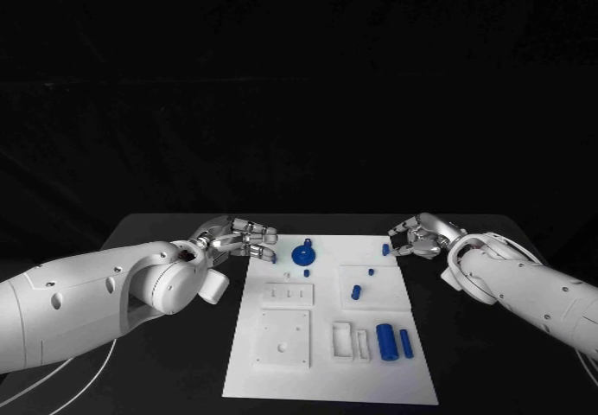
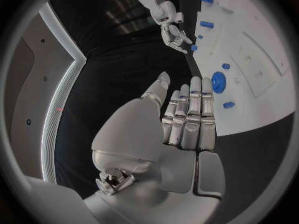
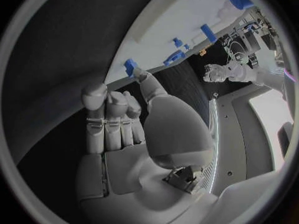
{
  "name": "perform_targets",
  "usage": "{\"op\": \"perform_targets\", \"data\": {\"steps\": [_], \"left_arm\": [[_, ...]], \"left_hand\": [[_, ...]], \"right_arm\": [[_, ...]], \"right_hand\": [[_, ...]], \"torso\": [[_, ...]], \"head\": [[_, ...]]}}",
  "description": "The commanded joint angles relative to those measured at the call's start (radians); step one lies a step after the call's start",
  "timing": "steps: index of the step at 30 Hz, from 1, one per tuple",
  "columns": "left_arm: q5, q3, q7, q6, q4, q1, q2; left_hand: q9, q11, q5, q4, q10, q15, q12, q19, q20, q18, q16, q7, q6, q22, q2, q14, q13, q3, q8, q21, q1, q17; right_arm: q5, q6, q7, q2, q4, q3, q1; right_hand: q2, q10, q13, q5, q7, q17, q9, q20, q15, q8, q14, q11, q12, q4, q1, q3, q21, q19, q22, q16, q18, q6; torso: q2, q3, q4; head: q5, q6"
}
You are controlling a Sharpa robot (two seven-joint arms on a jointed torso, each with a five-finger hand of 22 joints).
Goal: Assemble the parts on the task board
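Observation:
The white task board (image 1: 330, 346) lies in the middle of the black table. A round blue part (image 1: 304, 255) stands near its far left corner. Small blue parts (image 1: 357, 292) are scattered on the far half, and two blue cylinders (image 1: 394, 341) lie side by side on the near right. My left hand (image 1: 237, 238) hovers by the board's far left edge, fingers straight and apart from the round part (image 2: 218, 80), holding nothing. My right hand (image 1: 422, 238) is at the far right edge, empty, its thumb tip right beside a small blue part (image 3: 130, 66); I cannot tell whether it touches.
Recessed white fixtures (image 1: 284, 339) and slots (image 1: 349, 339) take up the board's near half. Black table (image 1: 174, 363) stretches on both sides of the board. The left forearm (image 1: 100, 303) covers the table's left side.

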Motion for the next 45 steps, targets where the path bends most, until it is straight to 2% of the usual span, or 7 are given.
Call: {"op": "perform_targets", "data": {"steps": [1,4,12,18,23,30,45], "left_arm": [[-0.006,0.001,0.015,0.019,0.001,0.000,0.000],[-0.007,0.001,0.015,0.020,0.002,0.000,-0.001],[-0.010,0.001,0.014,0.022,0.003,0.000,-0.001],[-0.011,0.001,0.012,0.022,0.004,0.000,-0.002],[-0.012,0.001,0.011,0.022,0.003,0.000,-0.002],[-0.013,0.001,0.009,0.023,0.003,0.000,-0.001],[-0.016,0.001,0.008,0.023,0.002,0.000,0.000]], "left_hand": [[0.000,0.000,0.002,-0.007,-0.009,0.002,0.003,-0.004,0.001,0.005,-0.005,-0.002,-0.008,0.002,0.004,-0.007,0.001,-0.002,0.001,0.005,0.000,-0.002],[0.000,0.000,0.002,-0.007,-0.009,0.002,0.003,-0.004,0.001,0.005,-0.005,-0.002,-0.008,0.002,0.004,-0.007,0.001,-0.002,0.001,0.005,0.000,-0.002],[0.000,0.000,0.002,-0.007,-0.009,0.002,0.003,-0.004,0.001,0.005,-0.005,-0.002,-0.008,0.002,0.004,-0.007,0.001,-0.002,0.001,0.005,0.000,-0.002],[0.000,0.000,0.002,-0.007,-0.009,0.002,0.003,-0.004,0.001,0.005,-0.005,-0.002,-0.008,0.002,0.004,-0.007,0.001,-0.002,0.001,0.005,0.000,-0.002],[0.000,0.000,0.002,-0.010,-0.009,0.002,0.003,-0.007,0.001,0.005,-0.005,-0.002,-0.009,0.003,0.005,-0.007,0.001,-0.002,0.002,0.010,-0.001,-0.001],[0.000,0.000,0.002,-0.010,-0.009,0.002,0.003,-0.007,0.001,0.005,-0.005,-0.002,-0.009,0.003,0.005,-0.007,0.001,-0.002,0.002,0.010,-0.001,-0.001],[0.000,0.000,0.002,-0.010,-0.009,0.002,0.003,-0.007,0.001,0.005,-0.005,-0.002,-0.009,0.003,0.005,-0.007,0.001,-0.002,0.002,0.010,-0.001,-0.001]], "right_arm": [[0.010,0.059,0.016,0.004,-0.013,0.000,-0.007],[-0.009,0.054,0.016,0.008,-0.020,0.000,-0.010],[-0.015,0.045,0.014,0.022,-0.044,0.000,-0.012],[-0.020,0.027,0.016,0.032,-0.056,0.000,-0.012],[-0.018,0.020,0.015,0.039,-0.064,0.000,-0.012],[-0.017,0.027,0.015,0.050,-0.070,0.000,-0.012],[-0.017,0.045,0.014,0.063,-0.072,0.000,-0.014]], "right_hand": [[0.003,-0.005,-0.001,0.002,0.001,0.000,-0.001,-0.002,-0.003,0.003,-0.005,-0.001,-0.005,0.003,-0.006,-0.014,-0.007,0.035,0.083,-0.005,-0.013,-0.015],[0.007,-0.005,-0.002,-0.001,0.004,0.000,-0.002,0.001,0.001,0.002,-0.005,0.003,-0.004,0.005,-0.002,-0.022,-0.007,0.036,0.083,-0.005,-0.011,-0.013],[0.013,-0.002,0.000,-0.013,0.005,0.003,-0.001,0.003,0.002,0.003,-0.004,0.006,0.000,0.016,-0.010,-0.030,-0.006,0.037,0.084,-0.002,-0.010,-0.001],[0.019,0.002,0.003,-0.026,0.006,0.007,0.000,0.005,0.004,0.004,-0.001,0.009,0.008,0.025,-0.015,-0.037,-0.002,0.039,0.084,0.004,-0.008,0.018],[0.030,0.006,0.005,-0.031,0.006,0.012,-0.001,0.006,0.005,0.004,0.001,0.010,0.013,0.037,-0.027,-0.040,0.004,0.041,0.085,0.009,-0.007,0.030],[0.041,0.008,0.008,-0.034,0.003,0.013,-0.001,0.006,0.004,0.003,0.002,0.010,0.018,0.041,-0.034,-0.038,0.008,0.042,0.086,0.011,-0.008,0.046],[0.045,0.009,0.008,-0.053,0.002,0.016,-0.001,0.005,0.004,0.003,0.002,0.010,0.020,0.025,-0.034,-0.029,0.010,0.041,0.086,0.014,-0.009,0.054]], "torso": [[0.000,-0.0010,-0.0019],[0.000,-0.0012,-0.0020],[0.000,-0.0033,0.0029],[0.000,-0.0027,0.0030],[0.000,-0.0048,0.0025],[-0.001,-0.0038,0.0017],[-0.002,-0.0030,0.0001]], "head": [[-0.003,-0.001],[-0.004,-0.004],[-0.008,-0.005],[-0.007,-0.005],[-0.006,-0.006],[-0.007,-0.006],[-0.009,-0.007]]}}
